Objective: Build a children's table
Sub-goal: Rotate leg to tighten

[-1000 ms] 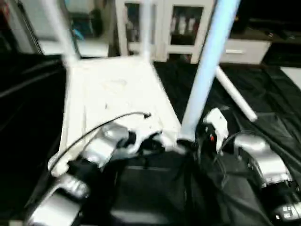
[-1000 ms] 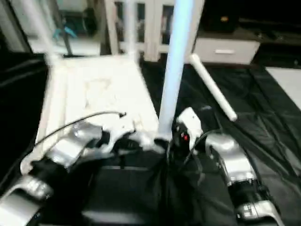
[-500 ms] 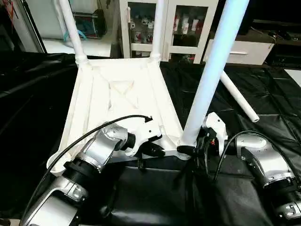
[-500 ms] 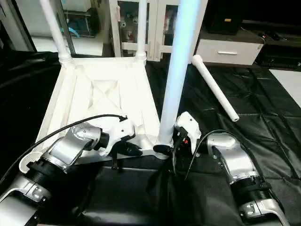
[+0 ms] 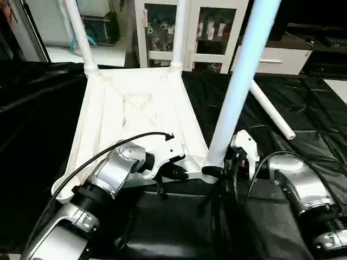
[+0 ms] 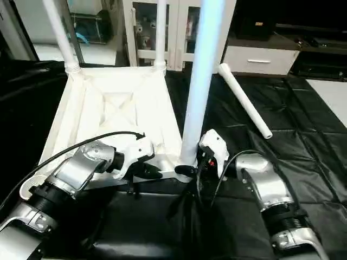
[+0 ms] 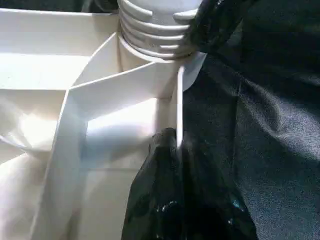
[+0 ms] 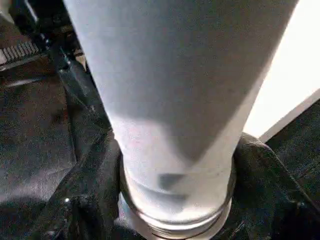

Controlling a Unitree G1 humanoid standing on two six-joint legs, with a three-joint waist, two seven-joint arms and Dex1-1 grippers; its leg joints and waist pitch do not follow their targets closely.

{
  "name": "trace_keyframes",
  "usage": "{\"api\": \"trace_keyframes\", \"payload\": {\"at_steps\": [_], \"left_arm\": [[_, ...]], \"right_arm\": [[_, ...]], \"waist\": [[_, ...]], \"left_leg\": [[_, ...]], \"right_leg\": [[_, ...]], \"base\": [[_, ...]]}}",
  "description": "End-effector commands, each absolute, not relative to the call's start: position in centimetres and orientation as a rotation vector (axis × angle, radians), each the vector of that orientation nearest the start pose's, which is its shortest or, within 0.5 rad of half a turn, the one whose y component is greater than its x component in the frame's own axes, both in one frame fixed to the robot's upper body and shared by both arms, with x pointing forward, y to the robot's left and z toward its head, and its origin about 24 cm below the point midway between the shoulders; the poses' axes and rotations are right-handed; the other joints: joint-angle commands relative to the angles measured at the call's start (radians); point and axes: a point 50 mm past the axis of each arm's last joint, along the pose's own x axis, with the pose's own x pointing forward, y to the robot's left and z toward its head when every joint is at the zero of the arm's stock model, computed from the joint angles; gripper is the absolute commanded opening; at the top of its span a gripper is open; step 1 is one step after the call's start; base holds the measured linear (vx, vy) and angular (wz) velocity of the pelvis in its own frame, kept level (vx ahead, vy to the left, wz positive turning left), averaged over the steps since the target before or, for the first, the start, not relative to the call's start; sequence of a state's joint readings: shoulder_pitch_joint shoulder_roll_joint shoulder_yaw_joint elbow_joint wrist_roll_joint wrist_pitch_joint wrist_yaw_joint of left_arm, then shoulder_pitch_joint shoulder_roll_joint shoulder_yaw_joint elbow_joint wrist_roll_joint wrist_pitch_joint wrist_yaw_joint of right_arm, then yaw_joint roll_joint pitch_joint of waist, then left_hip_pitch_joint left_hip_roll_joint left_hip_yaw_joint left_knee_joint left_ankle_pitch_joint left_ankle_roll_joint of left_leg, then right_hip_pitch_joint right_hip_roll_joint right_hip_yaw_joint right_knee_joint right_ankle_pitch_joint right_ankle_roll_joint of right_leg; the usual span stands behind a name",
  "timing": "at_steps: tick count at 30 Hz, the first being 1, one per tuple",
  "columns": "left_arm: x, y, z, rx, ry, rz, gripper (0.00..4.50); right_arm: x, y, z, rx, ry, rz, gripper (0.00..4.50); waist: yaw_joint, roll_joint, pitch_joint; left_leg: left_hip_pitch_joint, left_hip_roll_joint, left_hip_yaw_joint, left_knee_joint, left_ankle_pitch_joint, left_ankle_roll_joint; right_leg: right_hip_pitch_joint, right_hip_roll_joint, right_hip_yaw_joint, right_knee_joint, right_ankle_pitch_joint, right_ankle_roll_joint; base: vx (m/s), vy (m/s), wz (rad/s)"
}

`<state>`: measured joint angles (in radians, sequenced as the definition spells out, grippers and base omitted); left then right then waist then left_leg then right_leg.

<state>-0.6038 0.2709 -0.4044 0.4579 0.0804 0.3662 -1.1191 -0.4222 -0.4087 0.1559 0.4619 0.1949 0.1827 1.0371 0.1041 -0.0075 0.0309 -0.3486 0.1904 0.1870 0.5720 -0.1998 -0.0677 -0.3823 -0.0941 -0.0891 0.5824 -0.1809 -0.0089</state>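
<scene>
1. Nearest, the left gripper [image 5: 174,172] is pinched shut on the near rim wall of the upside-down table top [image 5: 135,108], holding it down on the black sheet [image 5: 303,135]. It sits just as it did half a second ago.
2. Just beside it, the right gripper [image 5: 219,169] has its fingers around the foot of the upright leg [image 5: 238,81], which stands in the near corner socket. A second ago the head pictures were smeared; now they are sharp, so the camera has settled. The fingers look to have drawn in around the leg, though whether they press it firmly I cannot tell.
3. I judge this to be the screwing-in of the third leg, with a fresh hold being taken for the next turn.
4. Beyond the grippers, two legs [image 5: 81,38] already stand in the far corners. A spare leg [image 6: 244,100] lies on the sheet, well off past the right gripper.
5. The left wrist view shows the leg's threads [image 7: 150,35] partly above the socket, so it is not fully seated. The right wrist view shows black fingers [image 8: 85,200] flanking the leg's base.
</scene>
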Motion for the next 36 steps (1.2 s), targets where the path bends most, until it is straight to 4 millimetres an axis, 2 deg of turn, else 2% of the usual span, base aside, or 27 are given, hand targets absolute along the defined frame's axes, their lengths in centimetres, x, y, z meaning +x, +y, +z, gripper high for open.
{"api": "trace_keyframes", "payload": {"at_steps": [1, 2, 3, 4, 5, 6, 7, 8, 9, 10, 11, 12, 14, 16, 17, 20, 22, 24, 26, 28, 29, 31, 32, 33, 35, 36], "left_arm": [[30.3, 7.5, 2.6, 0.381, 0.67, -1.289, 0.0], [30.4, 7.5, 2.6, 0.376, 0.668, -1.271, 0.0], [30.8, 7.3, 2.6, 0.365, 0.659, -1.226, 0.0], [31.0, 7.3, 2.6, 0.358, 0.654, -1.196, 0.0], [31.3, 7.1, 2.6, 0.35, 0.644, -1.16, 0.0], [31.3, 7.1, 2.6, 0.35, 0.644, -1.16, 0.0], [31.8, 6.8, 2.6, 0.341, 0.627, -1.09, 0.0], [32.2, 6.7, 2.6, 0.341, 0.617, -1.048, 0.0], [32.2, 6.7, 2.6, 0.341, 0.617, -1.048, 0.0], [32.4, 6.5, 2.6, 0.341, 0.609, -1.013, 0.0], [32.9, 6.4, 2.6, 0.35, 0.589, -0.949, 0.0], [33.4, 6.1, 2.7, 0.349, 0.565, -0.874, 0.0], [33.7, 5.9, 2.8, 0.351, 0.549, -0.836, 0.0], [33.9, 5.9, 2.8, 0.346, 0.537, -0.807, 0.0], [33.9, 5.9, 2.8, 0.344, 0.535, -0.8, 0.0], [34.0, 5.7, 2.8, 0.347, 0.528, -0.786, 0.0], [34.0, 5.7, 2.7, 0.338, 0.53, -0.784, 0.0], [34.0, 5.7, 2.5, 0.336, 0.53, -0.779, 0.0], [33.9, 5.8, 2.4, 0.327, 0.531, -0.792, 0.0], [33.7, 6.0, 2.4, 0.335, 0.533, -0.811, 0.0], [33.6, 6.1, 2.4, 0.339, 0.535, -0.821, 0.0], [33.2, 6.3, 2.3, 0.347, 0.542, -0.861, 0.0], [33.1, 6.4, 2.3, 0.345, 0.543, -0.867, 0.0], [33.1, 6.4, 2.3, 0.344, 0.543, -0.867, 0.0], [33.0, 6.7, 2.3, 0.351, 0.54, -0.881, 0.0], [32.9, 6.9, 2.3, 0.351, 0.541, -0.897, 0.0]], "right_arm": [[31.2, -16.8, 3.3, -0.09, 0.362, 0.829, 2.7], [31.2, -16.7, 3.1, -0.084, 0.364, 0.808, 2.7], [31.3, -16.5, 2.8, -0.072, 0.364, 0.76, 2.7], [31.4, -16.3, 2.5, -0.065, 0.365, 0.728, 2.7], [31.5, -16.0, 2.2, -0.047, 0.368, 0.676, 2.7], [31.5, -16.0, 2.2, -0.047, 0.368, 0.676, 2.69], [31.8, -15.5, 1.4, -0.009, 0.39, 0.548, 2.69], [32.0, -15.1, 0.9, 0.012, 0.411, 0.464, 2.69], [32.0, -15.1, 0.9, 0.012, 0.411, 0.464, 2.69], [32.1, -14.8, 0.5, 0.022, 0.426, 0.41, 2.69], [32.4, -14.2, 0.1, 0.043, 0.442, 0.312, 2.69], [32.8, -13.6, -0.3, 0.041, 0.468, 0.183, 2.69], [33.0, -13.3, -0.5, 0.005, 0.483, 0.081, 2.69], [33.2, -12.9, -0.4, -0.009, 0.47, 0.037, 2.69], [33.2, -12.8, -0.4, -0.011, 0.468, 0.031, 2.69], [33.4, -11.9, -0.2, -0.024, 0.448, 0.023, 2.69], [33.7, -11.5, 0.4, 0.034, 0.394, 0.029, 2.69], [33.8, -11.3, 0.6, 0.058, 0.363, 0.054, 2.69], [33.6, -11.2, 1.4, 0.029, 0.292, 0.125, 2.69], [33.4, -11.6, 1.9, 0.012, 0.262, 0.128, 3.39], [33.4, -11.8, 2.1, 0.009, 0.252, 0.132, 3.41], [33.2, -12.7, 2.7, -0.014, 0.224, 0.165, 3.48], [33.1, -13.2, 3.1, -0.045, 0.205, 0.202, 3.6], [33.1, -13.2, 3.1, -0.047, 0.204, 0.205, 3.72], [32.6, -14.0, 3.7, -0.082, 0.176, 0.313, 3.8], [32.3, -14.5, 3.9, -0.086, 0.177, 0.357, 3.98]], "waist": [[-0.005, -0.01, -0.04], [-0.009, -0.009, -0.039], [-0.012, -0.015, -0.039], [-0.016, -0.013, -0.039], [-0.021, -0.018, -0.038], [-0.021, -0.015, -0.038], [-0.024, -0.025, -0.037], [-0.024, -0.021, -0.036], [-0.027, -0.019, -0.035], [-0.03, -0.023, -0.037], [-0.032, -0.025, -0.037], [-0.037, -0.023, -0.036], [-0.043, -0.025, -0.038], [-0.041, -0.025, -0.039], [-0.041, -0.025, -0.04], [-0.039, -0.029, -0.04], [-0.037, -0.031, -0.04], [-0.034, -0.026, -0.039], [-0.031, -0.03, -0.038], [-0.025, -0.031, -0.038], [-0.021, -0.029, -0.041], [-0.017, -0.032, -0.04], [-0.016, -0.042, -0.042], [-0.013, -0.039, -0.042], [-0.013, -0.047, -0.039], [-0.011, -0.045, -0.038]], "left_leg": [[0.007, 0.049, -0.017, -0.073, -0.214, 0.031], [0.006, 0.048, -0.017, -0.074, -0.227, 0.02], [0.007, 0.047, -0.019, -0.076, -0.242, 0.013], [0.007, 0.047, -0.023, -0.078, -0.264, 0.0], [0.003, 0.046, -0.024, -0.078, -0.269, 0.0], [0.006, 0.046, -0.024, -0.079, -0.275, -0.002], [0.007, 0.047, -0.024, -0.079, -0.288, 0.002], [0.007, 0.045, -0.025, -0.081, -0.286, -0.002], [0.008, 0.043, -0.025, -0.082, -0.291, -0.007], [0.003, 0.043, -0.031, -0.084, -0.298, -0.016], [0.004, 0.045, -0.031, -0.086, -0.302, -0.016], [0.009, 0.043, -0.031, -0.086, -0.312, -0.026], [0.01, 0.04, -0.032, -0.086, -0.317, -0.034], [0.014, 0.041, -0.029, -0.085, -0.312, -0.029], [0.01, 0.041, -0.028, -0.086, -0.301, -0.023], [0.008, 0.04, -0.023, -0.085, -0.274, -0.007], [0.007, 0.038, -0.02, -0.085, -0.265, 0.003], [0.007, 0.037, -0.02, -0.085, -0.261, 0.009], [0.006, 0.04, -0.02, -0.085, -0.261, 0.015], [0.008, 0.043, -0.019, -0.085, -0.239, 0.021], [0.006, 0.043, -0.019, -0.085, -0.214, 0.024], [0.001, 0.044, -0.018, -0.085, -0.187, 0.031], [-0.001, 0.045, -0.018, -0.083, -0.172, 0.039], [0.001, 0.045, -0.018, -0.082, -0.167, 0.041], [0.0, 0.044, -0.014, -0.079, -0.158, 0.057], [-0.001, 0.044, -0.015, -0.08, -0.159, 0.059]], "right_leg": [[0.037, -0.072, 0.051, -0.07, -0.273, -0.217], [0.035, -0.071, 0.051, -0.071, -0.303, -0.208], [0.035, -0.072, 0.05, -0.075, -0.331, -0.196], [0.035, -0.074, 0.048, -0.079, -0.377, -0.175], [0.034, -0.072, 0.049, -0.082, -0.397, -0.158], [0.031, -0.073, 0.049, -0.084, -0.405, -0.153], [0.027, -0.072, 0.05, -0.089, -0.422, -0.142], [0.025, -0.072, 0.05, -0.088, -0.429, -0.139], [0.023, -0.071, 0.049, -0.09, -0.441, -0.136], [0.03, -0.073, 0.046, -0.089, -0.458, -0.123], [0.028, -0.072, 0.046, -0.091, -0.457, -0.116], [0.019, -0.071, 0.048, -0.092, -0.458, -0.119], [0.019, -0.072, 0.046, -0.092, -0.47, -0.113], [0.016, -0.071, 0.049, -0.092, -0.422, -0.113], [0.019, -0.069, 0.05, -0.087, -0.379, -0.118], [0.022, -0.067, 0.052, -0.08, -0.312, -0.132], [0.023, -0.07, 0.053, -0.082, -0.325, -0.13], [0.023, -0.07, 0.053, -0.086, -0.35, -0.123], [0.026, -0.07, 0.053, -0.088, -0.357, -0.116], [0.027, -0.07, 0.055, -0.084, -0.327, -0.124], [0.029, -0.069, 0.055, -0.078, -0.292, -0.131], [0.034, -0.067, 0.054, -0.072, -0.251, -0.138], [0.037, -0.068, 0.054, -0.069, -0.231, -0.138], [0.037, -0.069, 0.054, -0.068, -0.224, -0.14], [0.035, -0.067, 0.054, -0.07, -0.218, -0.147], [0.037, -0.07, 0.054, -0.07, -0.23, -0.144]], "base": [[0.0, 0.0, 0.0], [0.0, 0.0, 0.0], [0.0, 0.0, 0.0], [0.0, 0.0, 0.0], [0.0, 0.0, 0.0], [0.0, 0.0, 0.0], [0.0, 0.0, 0.0], [0.0, 0.0, 0.0], [0.0, 0.0, 0.0], [0.0, 0.0, 0.0], [0.0, 0.0, 0.0], [0.0, 0.0, 0.0], [0.0, 0.0, 0.0], [0.0, 0.0, 0.0], [0.0, 0.0, 0.0], [0.0, 0.0, 0.0], [0.0, 0.0, 0.0], [0.0, 0.0, 0.0], [0.0, 0.0, 0.0], [0.0, 0.0, 0.0], [0.0, 0.0, 0.0], [0.0, 0.0, 0.0], [0.0, 0.0, 0.0], [0.0, 0.0, 0.0], [0.0, 0.0, 0.0], [0.0, 0.0, 0.0]]}}
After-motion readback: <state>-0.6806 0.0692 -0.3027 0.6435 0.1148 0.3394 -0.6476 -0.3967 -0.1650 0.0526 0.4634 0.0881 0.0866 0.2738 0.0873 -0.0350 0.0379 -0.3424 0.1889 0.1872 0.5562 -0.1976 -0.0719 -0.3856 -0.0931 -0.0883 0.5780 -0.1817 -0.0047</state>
